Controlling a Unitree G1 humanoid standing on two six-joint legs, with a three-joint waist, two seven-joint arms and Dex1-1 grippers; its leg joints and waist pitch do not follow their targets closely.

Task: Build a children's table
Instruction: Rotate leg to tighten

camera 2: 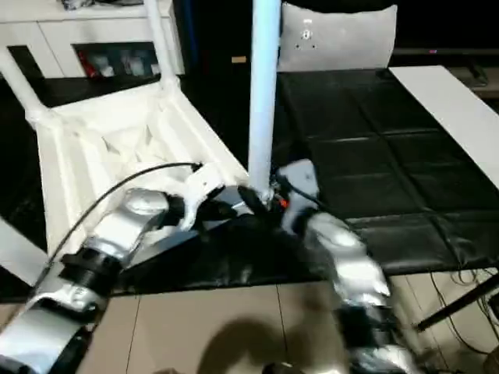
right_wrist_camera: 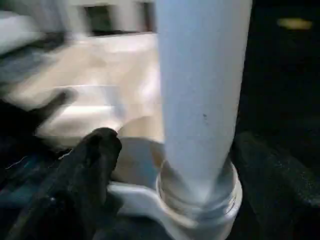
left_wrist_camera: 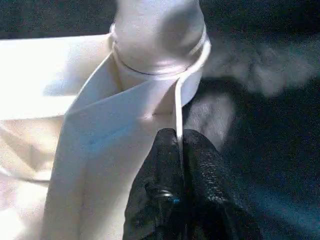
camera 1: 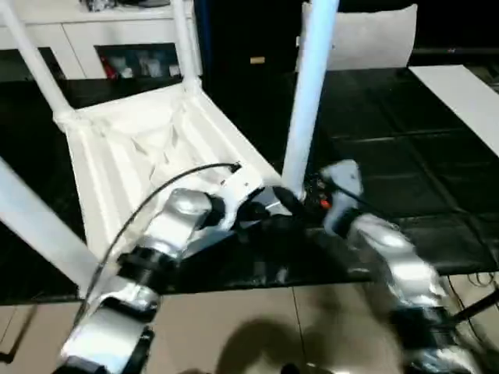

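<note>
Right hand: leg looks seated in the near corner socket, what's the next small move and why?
Probably back the right hand away from the leg. The leg stands upright in the corner socket of the tabletop, and the fingers stand apart on either side of it. The left hand is shut on the tabletop's rim, steadying it.

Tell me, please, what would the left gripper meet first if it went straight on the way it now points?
Probably the round white corner socket holding the white tube leg: the left gripper, shut on the white plastic tabletop's thin edge, points straight at it.
</note>
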